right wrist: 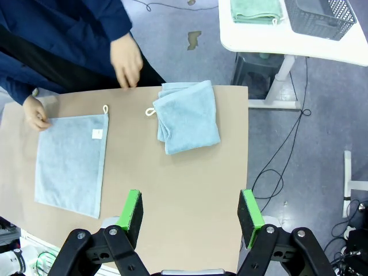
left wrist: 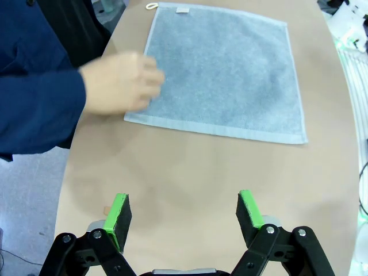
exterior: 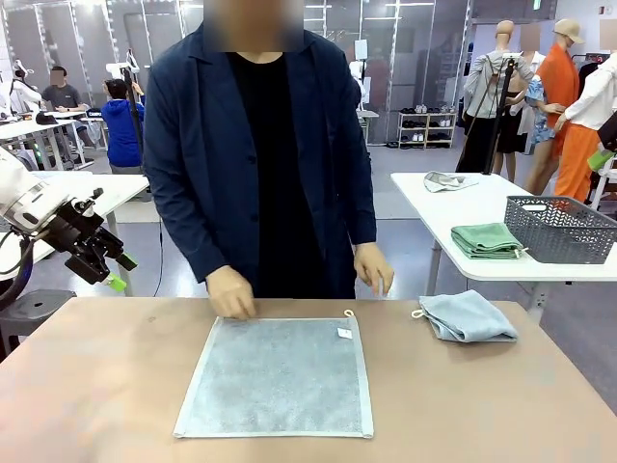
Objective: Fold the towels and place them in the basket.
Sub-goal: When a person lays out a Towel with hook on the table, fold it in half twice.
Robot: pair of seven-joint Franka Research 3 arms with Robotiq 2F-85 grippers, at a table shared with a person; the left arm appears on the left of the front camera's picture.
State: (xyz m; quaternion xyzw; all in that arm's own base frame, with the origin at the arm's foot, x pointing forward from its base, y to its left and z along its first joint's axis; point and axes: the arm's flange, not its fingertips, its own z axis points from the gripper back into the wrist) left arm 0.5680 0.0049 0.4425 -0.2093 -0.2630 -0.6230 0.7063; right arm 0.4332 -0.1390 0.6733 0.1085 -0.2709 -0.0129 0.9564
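Here the brown worktop carries two towels. One towel, the spread towel, lies flat and square in the middle. Its near edge runs close along the worktop's near edge, and its far edge stops short of the far edge. A white loop sticks out at its far right corner. One of the person's hands presses on its far left corner. The other hand hangs at the far edge of the worktop, just beyond the loop and off the cloth.

The second, a folded towel, sits near the far right corner, well apart from the spread one, with bare worktop between them. The wide strips at the left and right edges are bare too.

The left gripper hangs over the worktop's left part, its jaws wide apart and holding nothing. The right gripper is above the near right part of the worktop, jaws likewise spread and empty, with bare surface under it.

The basket stands on a separate white table behind and to the right, with a folded green cloth just beside it.
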